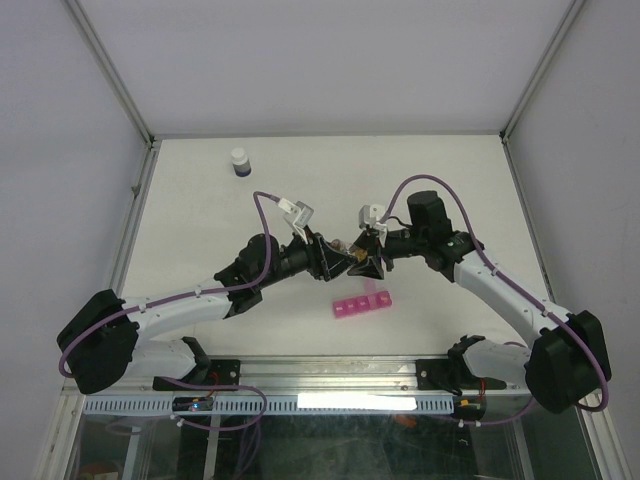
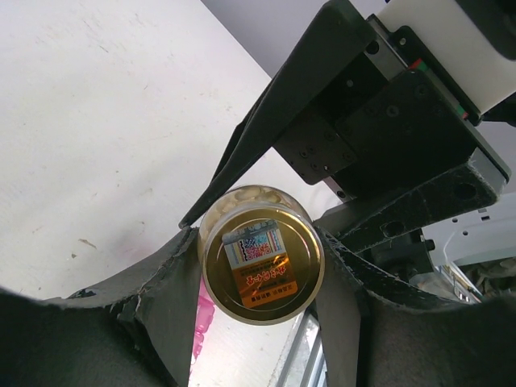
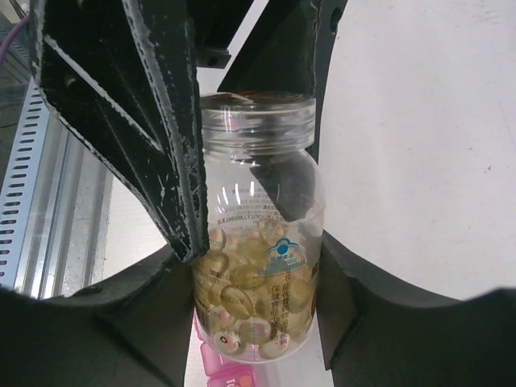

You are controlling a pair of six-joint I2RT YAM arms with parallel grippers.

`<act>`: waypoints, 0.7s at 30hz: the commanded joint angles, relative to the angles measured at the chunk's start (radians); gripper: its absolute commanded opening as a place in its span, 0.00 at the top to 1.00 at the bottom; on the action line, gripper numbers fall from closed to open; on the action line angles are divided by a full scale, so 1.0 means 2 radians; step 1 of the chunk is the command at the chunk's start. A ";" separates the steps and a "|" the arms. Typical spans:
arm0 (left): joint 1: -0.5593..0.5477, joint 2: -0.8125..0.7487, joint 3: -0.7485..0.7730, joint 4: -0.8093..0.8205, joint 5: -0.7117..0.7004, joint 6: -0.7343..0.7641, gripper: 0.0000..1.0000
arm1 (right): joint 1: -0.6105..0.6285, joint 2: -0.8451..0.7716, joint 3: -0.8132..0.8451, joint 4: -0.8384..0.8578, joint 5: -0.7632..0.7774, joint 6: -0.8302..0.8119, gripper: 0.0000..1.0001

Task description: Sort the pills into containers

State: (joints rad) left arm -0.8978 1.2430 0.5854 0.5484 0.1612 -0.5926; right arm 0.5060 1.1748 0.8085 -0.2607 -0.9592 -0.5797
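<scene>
**Pill box lies just under a bottle held by both arms**

My two grippers meet nose to nose above the white table (image 1: pixel 200 200), well out from my bases. My left gripper (image 2: pixel 262 270) is clamped on a clear bottle (image 3: pixel 258 234), and one round gold end of it faces that wrist's camera. My right gripper (image 3: pixel 254 282) has a finger pressed to each side of the same bottle and looks closed on it too.

The pink pill-box strip (image 1: pixel 363 305) rests on the table below both sets of fingertips, just to their base-ward side. Its long axis runs across from my left arm toward my right, with the right end slightly farther out. I judge neither arm clearly nearer, though the right may have a slight edge.

Yellow capsules (image 3: pixel 242 306) crowd the bottle's end nearest my right gripper, above the strip. I cannot tell whether the neck carries a cap.
</scene>
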 commanded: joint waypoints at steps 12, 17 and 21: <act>-0.004 -0.114 -0.025 0.017 -0.004 0.066 0.01 | -0.030 -0.006 0.047 -0.068 -0.101 -0.042 1.00; -0.003 -0.157 -0.037 -0.014 -0.017 0.103 0.01 | -0.031 -0.002 0.053 -0.100 -0.118 -0.080 1.00; -0.003 -0.144 -0.020 -0.026 0.002 0.099 0.02 | -0.031 -0.001 0.052 -0.105 -0.122 -0.087 1.00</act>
State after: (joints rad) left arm -0.8974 0.9417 0.5198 0.5163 0.1501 -0.4389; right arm 0.4465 1.1748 0.8577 -0.4538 -1.1416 -0.7002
